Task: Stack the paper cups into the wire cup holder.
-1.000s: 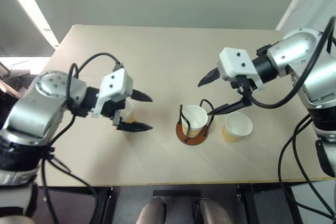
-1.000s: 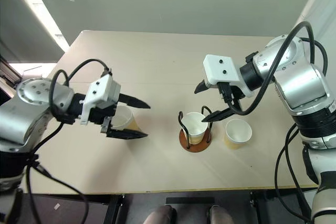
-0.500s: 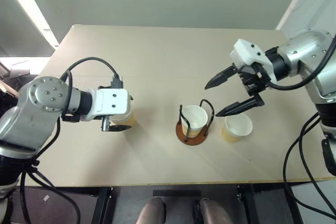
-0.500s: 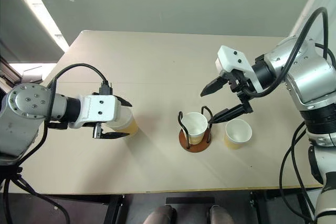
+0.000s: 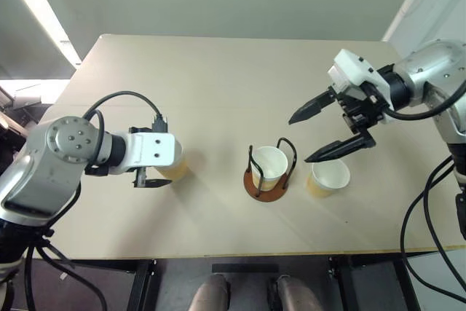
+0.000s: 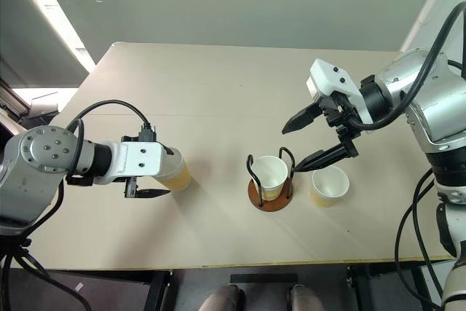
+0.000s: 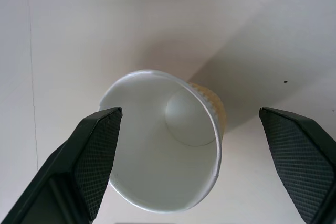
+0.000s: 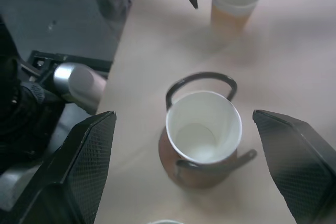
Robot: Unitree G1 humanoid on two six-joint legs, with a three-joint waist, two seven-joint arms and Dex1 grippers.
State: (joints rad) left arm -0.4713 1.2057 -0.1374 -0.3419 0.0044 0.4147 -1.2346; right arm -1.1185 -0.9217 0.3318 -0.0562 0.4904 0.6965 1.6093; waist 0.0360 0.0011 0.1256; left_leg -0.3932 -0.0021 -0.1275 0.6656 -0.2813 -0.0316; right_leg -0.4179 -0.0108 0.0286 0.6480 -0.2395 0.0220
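One paper cup (image 5: 269, 164) stands inside the wire cup holder (image 5: 263, 189), whose black loops rise from a reddish-brown disc near the table's middle. A second paper cup (image 5: 329, 175) stands on the table just right of the holder. The third paper cup (image 7: 168, 150) stands upright at the left, and my left gripper (image 7: 190, 111) is open with one finger on each side of it, apart from its wall. My right gripper (image 5: 299, 140) hangs open and empty above the table, up and to the right of the holder, which also shows in the right wrist view (image 8: 181, 169).
The beige table (image 5: 218, 78) has broad bare room behind the cups and between the left cup and the holder. Its front edge (image 5: 240, 254) runs close below the holder. Black cables hang beside both arms.
My left gripper has sunk and rolled, so its fingers now straddle the left cup. My right gripper has drawn back to the right, away from the holder.
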